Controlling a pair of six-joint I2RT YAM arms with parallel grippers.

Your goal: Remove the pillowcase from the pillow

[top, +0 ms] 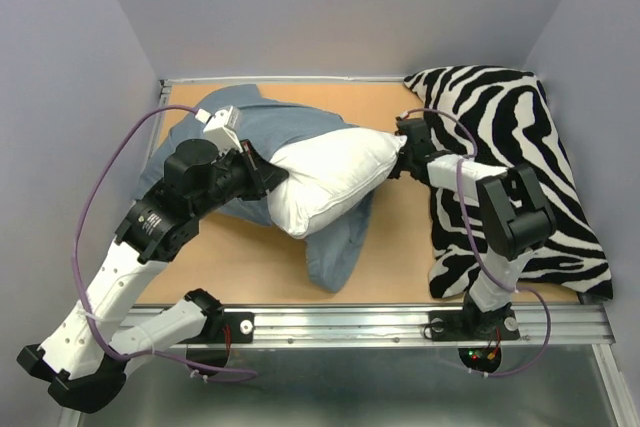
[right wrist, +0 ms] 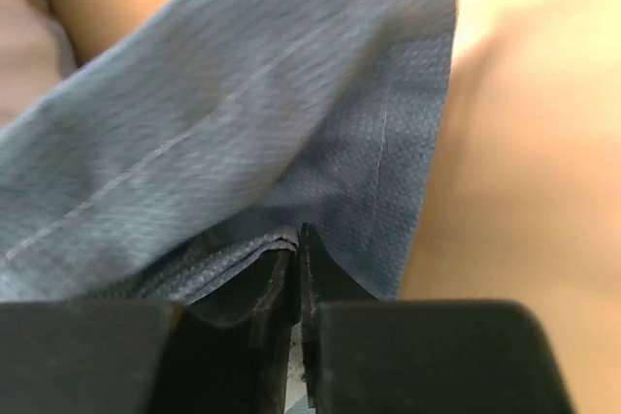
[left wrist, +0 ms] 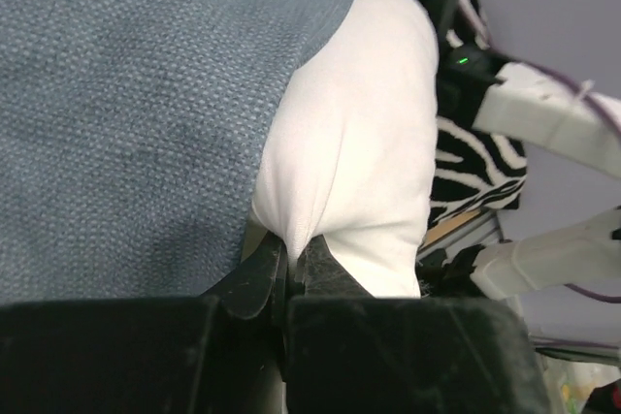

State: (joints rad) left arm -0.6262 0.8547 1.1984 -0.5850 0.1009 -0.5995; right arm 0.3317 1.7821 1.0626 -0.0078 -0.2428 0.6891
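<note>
**Overhead view.** The pillow (top: 335, 179) lies slantwise near the middle of the tabletop (top: 250, 267), and its visible part is bare and white. The pillowcase (top: 275, 122) is heaped against the pillow's far-left side and spreads toward the back-left corner. Another fold of it trails out from under the pillow toward the near edge. How much of the pillow is hidden inside the pillowcase cannot be told. A zebra-striped cushion (top: 510, 147) fills the right side of the tabletop, and the right arm's forearm crosses over it.

**Left arm.** The left gripper (top: 266, 175) meets the pillow's left end, where the white fabric and the blue pillowcase adjoin. In the wrist view the jaws are clenched on a pinch of the white pillow fabric, which puckers into creases at the fingertips (left wrist: 262, 273). The pillowcase lies just beside that pinch, filling the left of the view. It does not appear to be caught between the jaws.

**Right arm.** The right gripper (top: 403, 147) sits at the pillow's opposite end, between the pillow and the cushion. In its wrist view the jaws are pressed together on a fold of the pillowcase. A stitched seam runs across the cloth above the fingertips (right wrist: 277, 273), and the wooden tabletop shows blurred behind.
</note>
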